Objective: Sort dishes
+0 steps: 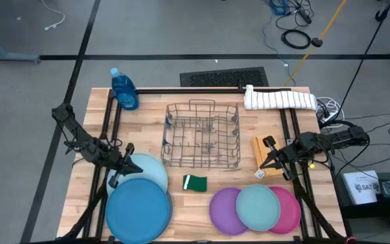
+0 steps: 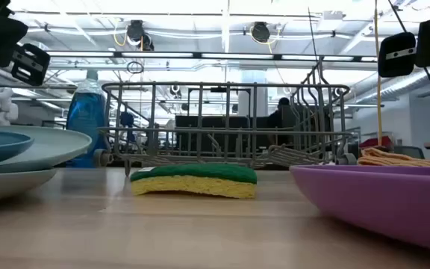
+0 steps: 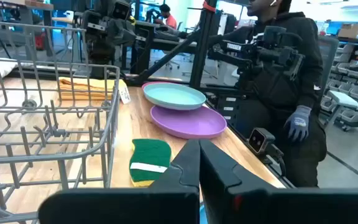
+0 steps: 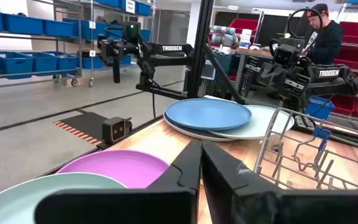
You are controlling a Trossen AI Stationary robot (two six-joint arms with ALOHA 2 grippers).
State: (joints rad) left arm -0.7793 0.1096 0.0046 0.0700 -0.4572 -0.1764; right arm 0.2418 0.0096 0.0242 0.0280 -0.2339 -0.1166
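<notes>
Hovering at the left of the high view, the left gripper (image 1: 116, 177) hangs with its fingers pressed together and nothing between them, just over the rim of the pale-blue plate (image 1: 149, 169). The deep-blue plate (image 1: 138, 211) lies partly on top of that pale one, toward the lower left of the frame. The left arm reaches in from the table's left edge, bent at the elbow, its wrist aimed toward the frame's right.

At the right of the frame, the right gripper (image 1: 265, 167) is also closed and empty. It hovers beside a folded yellow cloth (image 1: 263, 153), above the stack of three smaller plates and apart from it. In that stack at lower right, the teal plate (image 1: 257, 206) sits on top, overlapping the purple plate (image 1: 226, 213) on its left and the pink plate (image 1: 292, 211) on its right. The right arm stretches in from the table's right edge, nearly level.

Six plates in all: three large, three small. One grey wire dish rack (image 1: 202, 134) stands at centre, empty. One green sponge (image 1: 195, 182) lies just below it, between the two groups of plates. One blue soap bottle (image 1: 124, 89) stands at upper left, and one striped towel (image 1: 279, 99) lies at upper right.
</notes>
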